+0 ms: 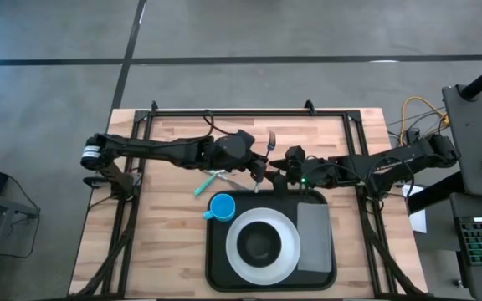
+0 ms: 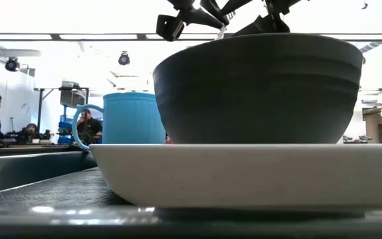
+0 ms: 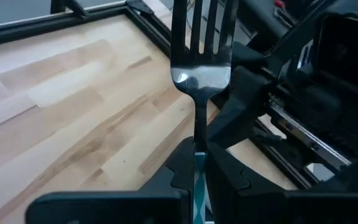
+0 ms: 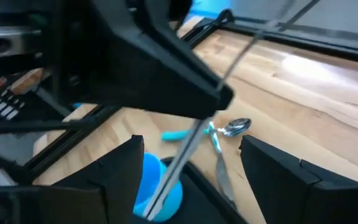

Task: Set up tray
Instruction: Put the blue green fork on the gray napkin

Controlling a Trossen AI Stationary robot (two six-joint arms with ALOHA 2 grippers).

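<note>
My left gripper [image 1: 256, 164] [image 3: 199, 167] hovers just beyond the far rim of the black tray [image 1: 217, 266] and is shut on a metal fork [image 1: 266, 150] [image 3: 197, 68] with a teal-patterned handle. My right gripper [image 1: 281, 167] [image 4: 191, 148] faces it from the right, open. Its fingers stand on either side of the fork's handle [image 4: 185, 149], and I see no touch. On the tray sit a white plate [image 1: 287, 251] with a dark bowl [image 1: 259, 244], a blue cup [image 1: 222, 206] and a grey napkin [image 1: 312, 237]. My left gripper pinches the fork between its two fingers [image 3: 225, 171] on the upper handle [image 3: 198, 155], just below the neck. The fork is lifted clear of the table. Its tines [image 3: 201, 25] point toward the far edge and its handle end [image 1: 258, 189] toward the tray.
A spoon [image 4: 235, 126] and a knife [image 4: 219, 163] with teal handles [image 1: 207, 182] lie crossed on the wooden table left of the grippers, beyond the cup. A black frame [image 1: 249, 113] borders the table. Bare wood stretches along the far side and to the tray's left.
</note>
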